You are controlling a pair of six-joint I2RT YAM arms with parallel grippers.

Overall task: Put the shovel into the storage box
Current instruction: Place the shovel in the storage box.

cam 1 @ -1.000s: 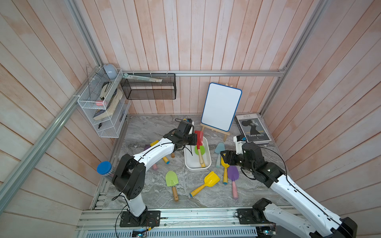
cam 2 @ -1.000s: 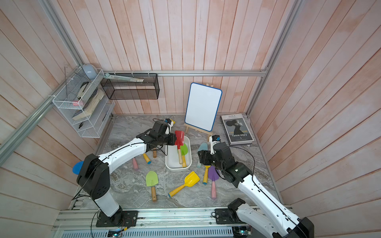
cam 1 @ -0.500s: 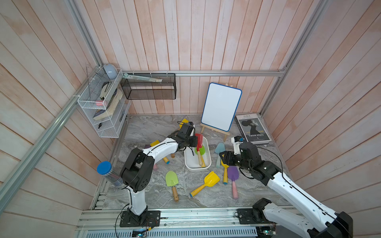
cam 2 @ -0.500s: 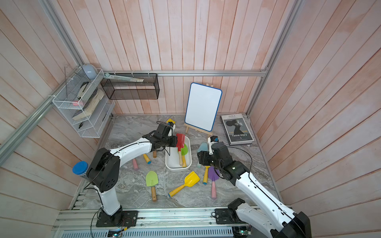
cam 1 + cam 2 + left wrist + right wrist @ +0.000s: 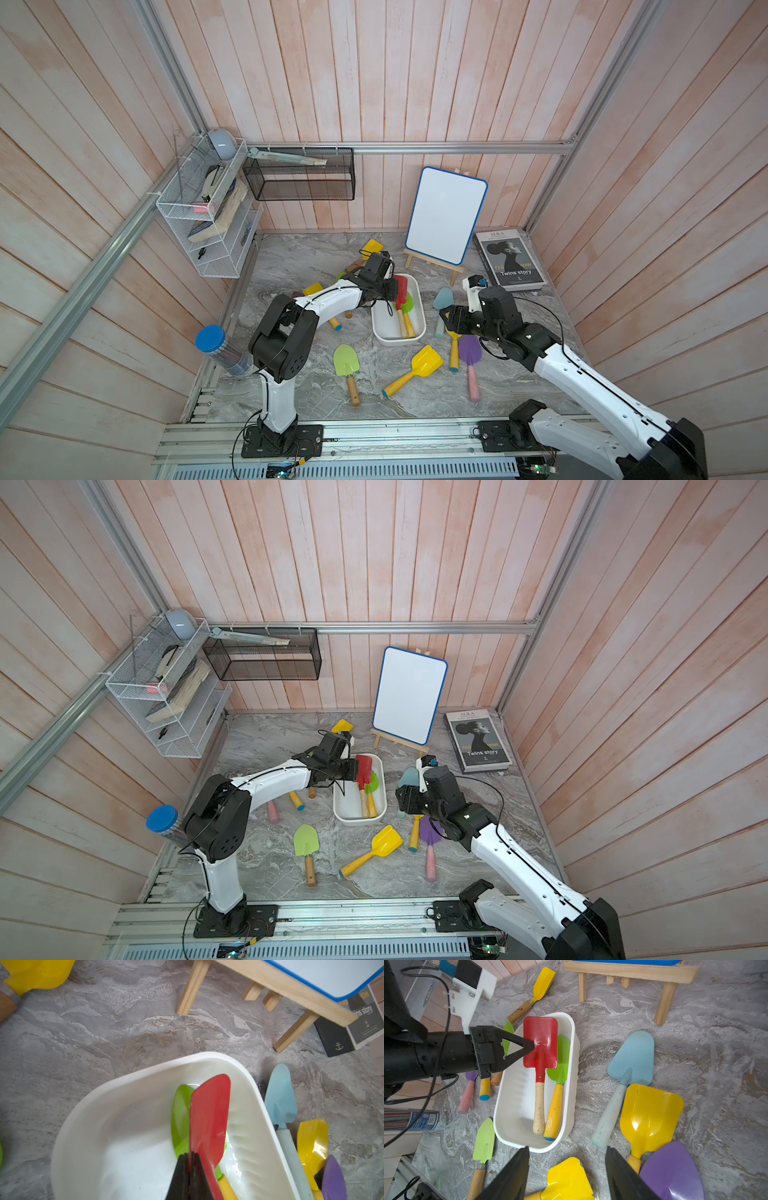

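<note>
1. In both top views, the left hand (image 5: 392,289) is pinching the red shovel (image 5: 401,286) over the far end of the white storage box (image 5: 395,338). A green shovel (image 5: 409,303) is already lying inside. The right hand (image 5: 451,322) is hovering beside the box, above loose shovels on the counter (image 5: 299,257).
2. In the left wrist view, the left hand's fingers are pressing together on the red blade's edge, and the blade is tilting above the green one within the box walls.
3. In the right wrist view, the red shovel's cork handle is pointing down into the box while its blade is being held up near the rim. The right hand's fingers are standing apart around nothing.
4. The placing step is looking nearly done. The next move is calling for the left hand to part and lift clear without dragging the blade out.
</note>
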